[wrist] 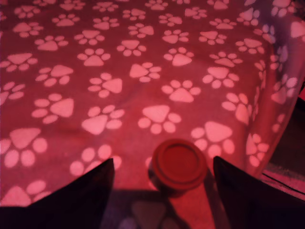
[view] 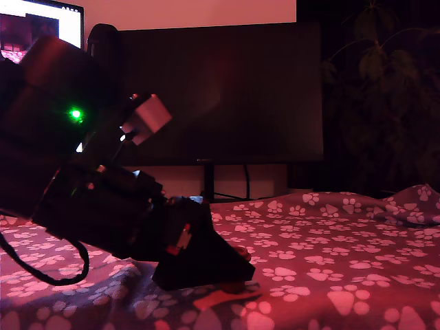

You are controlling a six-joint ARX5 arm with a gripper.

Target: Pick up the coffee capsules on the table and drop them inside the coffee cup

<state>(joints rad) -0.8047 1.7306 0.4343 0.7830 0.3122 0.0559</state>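
Reddish paw-print cloth covers the worktop [view: 330, 254]. Exterior view: the dark arm fills the frame's left half, angled down, gripper [view: 227, 278] low over the cloth at lower centre; a green light glows on the arm at upper left. A dark monitor [view: 220, 89] stands behind. The capsule is mostly hidden by the gripper here.

Wrist view: gripper [wrist: 164, 179] spread wide, its two dark fingers [wrist: 81, 195] at the bottom edge. A red-brown coffee capsule [wrist: 178, 164] sits flat face up on the cloth between them, touching neither.
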